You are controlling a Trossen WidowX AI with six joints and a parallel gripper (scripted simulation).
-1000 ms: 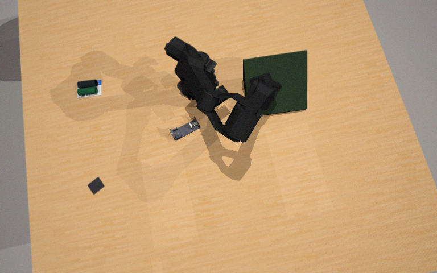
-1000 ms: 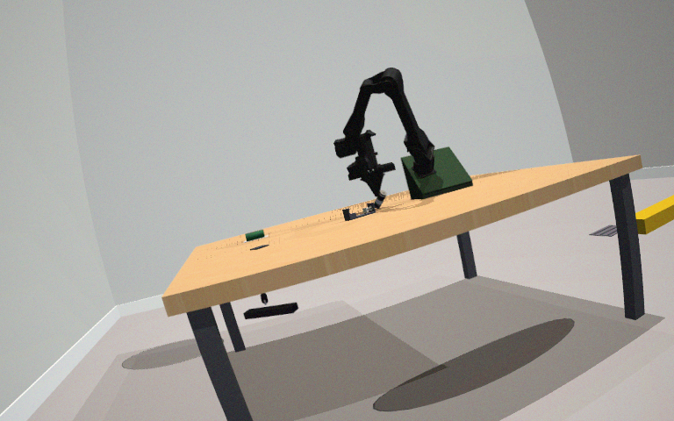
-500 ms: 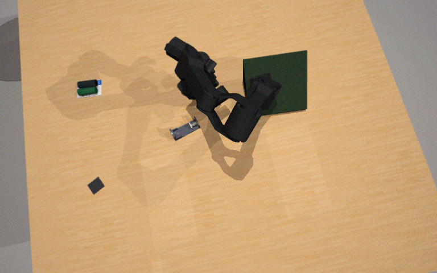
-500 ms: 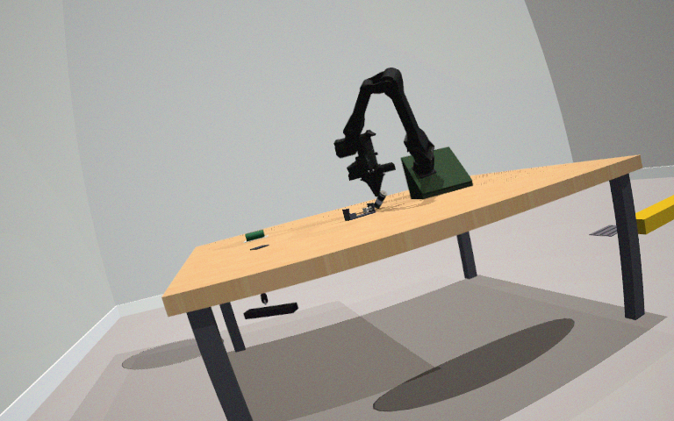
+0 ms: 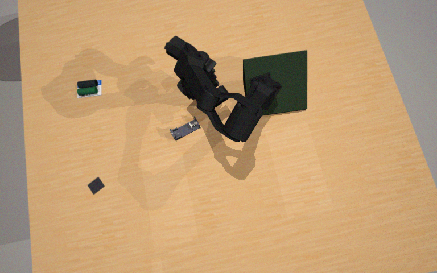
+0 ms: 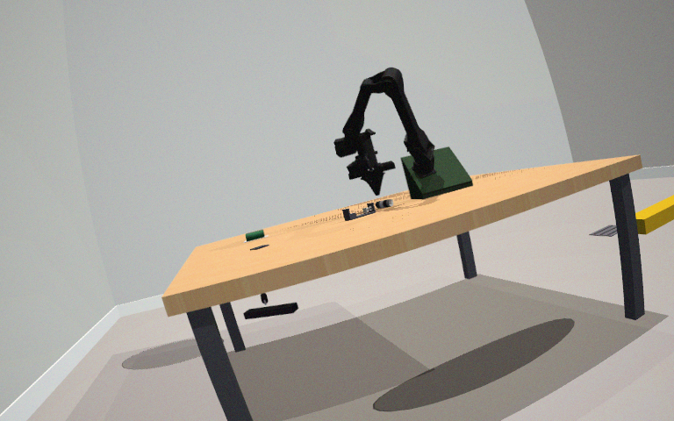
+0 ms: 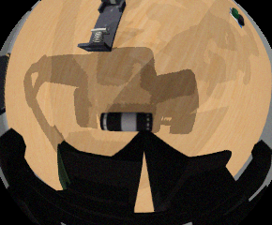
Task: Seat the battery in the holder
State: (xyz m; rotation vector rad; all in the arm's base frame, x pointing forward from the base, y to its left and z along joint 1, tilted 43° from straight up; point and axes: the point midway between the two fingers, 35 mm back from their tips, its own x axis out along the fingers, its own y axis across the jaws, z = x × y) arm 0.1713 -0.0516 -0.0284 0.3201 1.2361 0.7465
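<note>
The battery [image 7: 128, 122] [image 6: 383, 203], black with a grey middle band, lies on its side outside the holder, beyond its spring end. The arm hides it in the top view. The dark holder [image 5: 182, 131] [image 6: 347, 214] [image 7: 111, 20] is empty; its coil spring [image 7: 98, 36] [image 5: 193, 124] stands at the end nearer the battery. My gripper [image 7: 143, 134] [image 6: 377, 193] is shut with nothing between its fingers. Its tips are just above the battery in the exterior view and beside the battery's long side in the wrist view. Whether they touch it cannot be told.
A green cylinder [image 5: 87, 91] [image 6: 254, 235] and a black cylinder [image 5: 87, 83] lie on a small white card at the far left. A flat dark square [image 5: 95, 185] [image 6: 259, 246] lies on the table. The arm stands on a dark green block [image 5: 293, 79] [image 6: 448, 164].
</note>
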